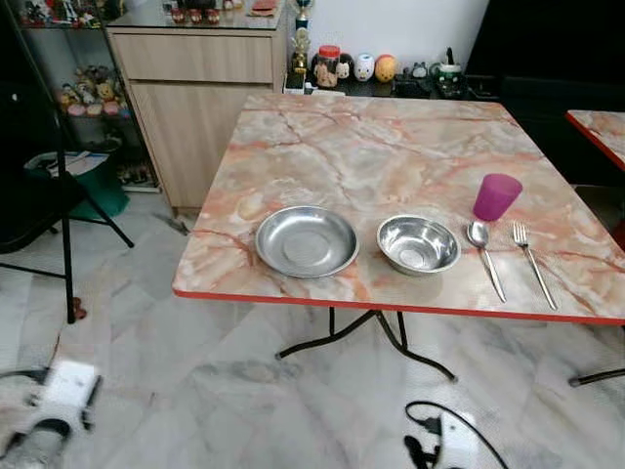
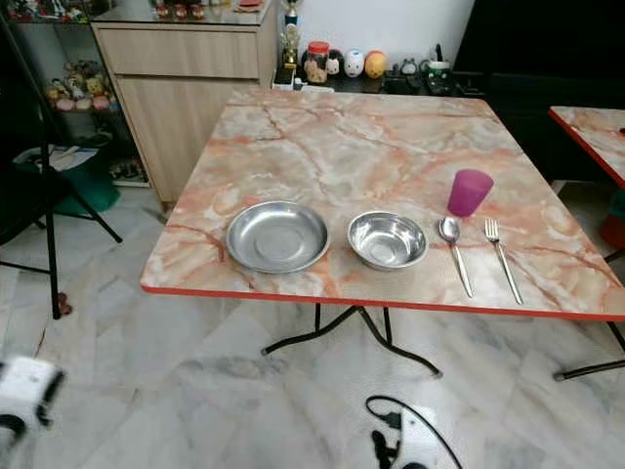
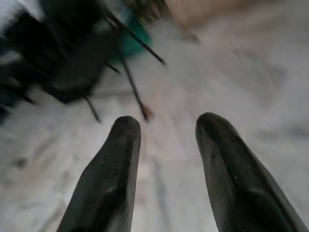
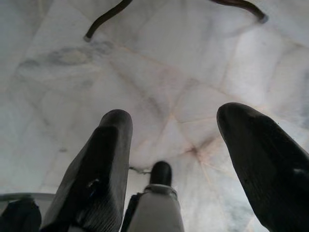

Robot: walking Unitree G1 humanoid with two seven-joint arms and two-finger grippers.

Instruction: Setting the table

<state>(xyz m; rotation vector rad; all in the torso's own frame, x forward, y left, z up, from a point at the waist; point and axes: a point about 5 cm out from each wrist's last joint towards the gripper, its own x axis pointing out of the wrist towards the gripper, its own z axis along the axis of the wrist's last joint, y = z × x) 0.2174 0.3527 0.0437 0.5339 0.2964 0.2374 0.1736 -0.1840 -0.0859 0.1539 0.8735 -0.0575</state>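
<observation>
On the marble-patterned table (image 1: 371, 147) with a red edge, a row stands near the front: a steel plate (image 1: 306, 240), a steel bowl (image 1: 418, 243), a spoon (image 1: 483, 254) and a fork (image 1: 532, 262). A purple cup (image 1: 496, 196) stands behind the spoon. My left arm (image 1: 49, 405) hangs low at the left and my right arm (image 1: 449, 440) low at the bottom. Over the floor, the left gripper (image 3: 164, 128) is open with nothing between its fingers. The right gripper (image 4: 176, 125) is also open and empty above the floor tiles.
A wooden cabinet (image 1: 195, 98) stands behind the table's left corner, with jars and figurines (image 1: 356, 66) on a low shelf beside it. A black folding chair stands at the left. A second table's corner (image 1: 601, 132) shows at the right. Black table legs (image 1: 371, 342) cross below.
</observation>
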